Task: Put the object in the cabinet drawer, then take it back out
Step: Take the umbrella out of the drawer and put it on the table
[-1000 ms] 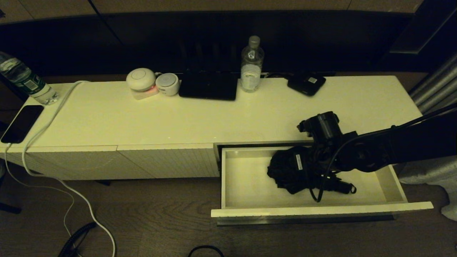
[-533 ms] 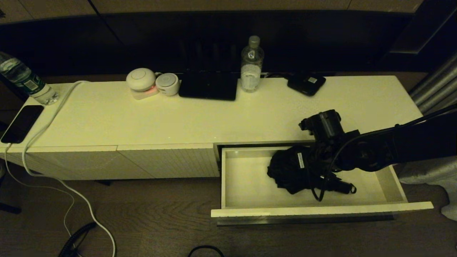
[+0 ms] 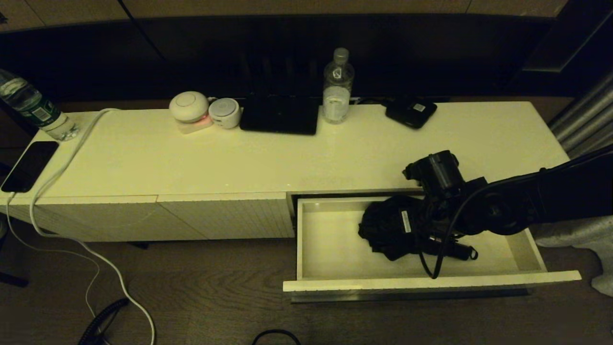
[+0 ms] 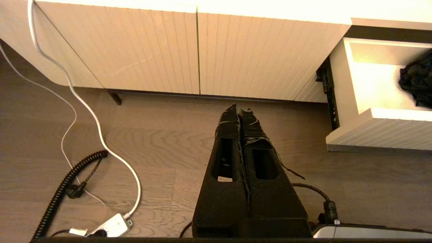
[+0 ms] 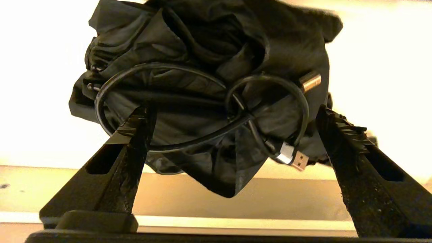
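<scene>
The object, a black folding umbrella (image 3: pixel 383 229) with loose bunched fabric, lies inside the pulled-out cabinet drawer (image 3: pixel 431 282), its short handle (image 3: pixel 455 250) pointing right. My right gripper (image 5: pixel 233 118) hovers over the umbrella (image 5: pixel 189 67) and is open, one finger (image 5: pixel 135 135) on each side of the fabric. A thin black cable with a USB plug (image 5: pixel 293 157) lies on top of the umbrella. My left gripper (image 4: pixel 240 109) is shut and empty, parked low over the wood floor left of the drawer (image 4: pixel 378 131).
On the cabinet top stand a water bottle (image 3: pixel 338 86), a black tablet (image 3: pixel 280 115), a flat black device (image 3: pixel 411 112), two round white devices (image 3: pixel 189 108) and, at the far left, a phone (image 3: pixel 28 165) and bottle (image 3: pixel 33 108). Cables (image 4: pixel 101 135) trail across the floor.
My right arm has shifted slightly to the right above the drawer. The umbrella has stayed where it lies.
</scene>
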